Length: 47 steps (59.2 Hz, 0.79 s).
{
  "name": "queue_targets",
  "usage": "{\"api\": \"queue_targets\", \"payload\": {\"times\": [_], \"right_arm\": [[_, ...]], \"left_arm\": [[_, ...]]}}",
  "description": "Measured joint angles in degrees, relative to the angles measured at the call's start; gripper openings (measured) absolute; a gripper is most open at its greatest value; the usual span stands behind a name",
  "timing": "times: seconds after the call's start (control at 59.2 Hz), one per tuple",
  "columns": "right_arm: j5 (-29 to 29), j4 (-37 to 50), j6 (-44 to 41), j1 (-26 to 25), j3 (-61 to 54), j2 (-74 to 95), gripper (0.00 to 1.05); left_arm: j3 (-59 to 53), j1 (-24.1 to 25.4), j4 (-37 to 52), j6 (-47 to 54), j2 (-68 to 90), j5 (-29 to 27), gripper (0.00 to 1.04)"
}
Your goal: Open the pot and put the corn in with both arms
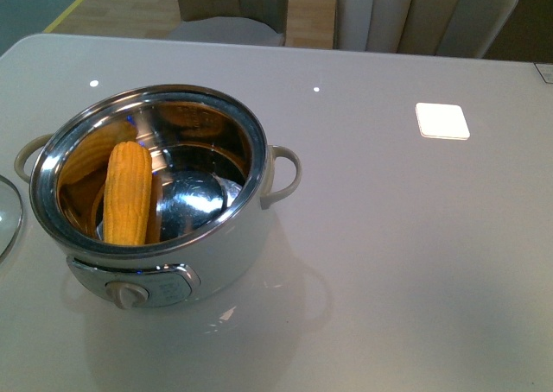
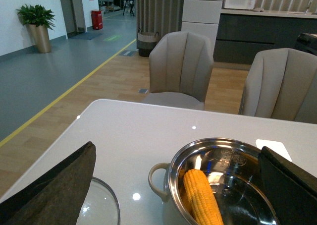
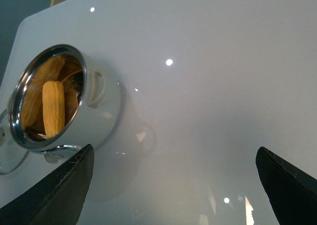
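One husked yellow corn cob leans inside the round white electric pot, its steel-rimmed glass lid lying left on the glossy white table to leave the mouth clear. Both the left end effector and right end effector hang wide open and empty, so the task looks done.

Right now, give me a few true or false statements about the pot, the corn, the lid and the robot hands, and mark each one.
1. The corn lies on the table beside the pot. False: it stands leaning inside the pot.
2. The glass lid is off the pot and lies on the table next to it. True.
3. The left hand is shut on the corn. False: its fingers are spread apart and hold nothing.
4. The right hand is open and empty. True.
5. A small white square lies on the table, apart from the pot. True.
6. The pot has no handles. False: a cream loop handle shows on its side.
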Motion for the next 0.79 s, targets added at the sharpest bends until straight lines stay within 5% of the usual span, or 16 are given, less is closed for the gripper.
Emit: {"api": "queue_targets", "payload": {"times": [0.186,0.287,0.389,0.693,0.794], "right_arm": [[1.44,1.03,-0.66,0.15,-0.46,-0.50,0.95],[13.99,24.50,-11.04,2.05,-10.73,-7.58,0.79],[14.99,36.22,-17.42,0.85,-14.88,-11.10,0.63],[6.60,35.76,-21.94,-7.58,-18.93,-17.07,0.05],[6.64,35.06,-22.34,-7.69,-19.58,-18.47,0.02]], "left_arm": [[0.00,0.00,0.00,0.00,0.00,0.02,0.98],[0.00,0.00,0.00,-0.02,0.00,-0.02,0.98],[0.00,0.00,0.00,0.00,0.02,0.00,0.98],[0.00,0.00,0.00,0.00,0.02,0.00,0.98],[0.00,0.00,0.00,0.00,0.02,0.02,0.98]]}}
